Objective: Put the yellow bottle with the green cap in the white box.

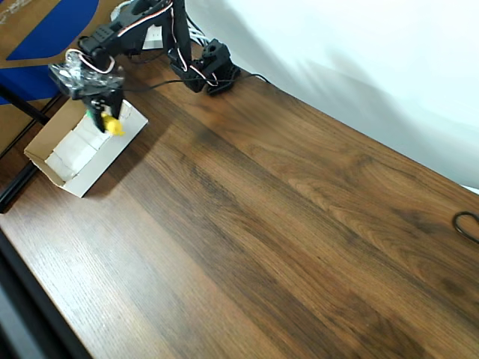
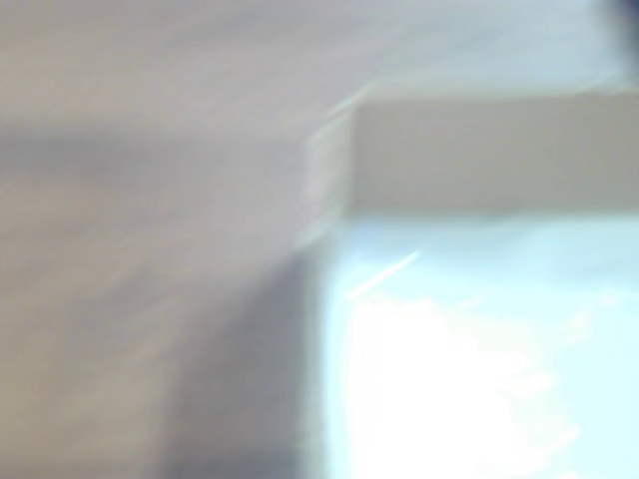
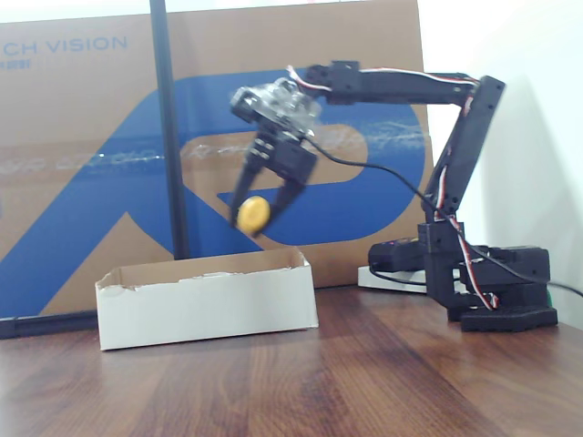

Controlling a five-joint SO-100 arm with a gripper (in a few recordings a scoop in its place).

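My black gripper hangs above the right end of the white box, shut on the yellow bottle, which shows as a yellow blob between the fingers. From overhead, the bottle pokes out of the gripper over the box's far corner, with a bit of green beside it. The box is open-topped, with flat white flaps inside. The wrist view is blurred; it shows a pale box edge and a bright white area below it.
A brown-and-blue cardboard sheet stands behind the box, with a black pole in front of it. The arm's base sits at the back of the wooden table. A black cable lies at the right edge.
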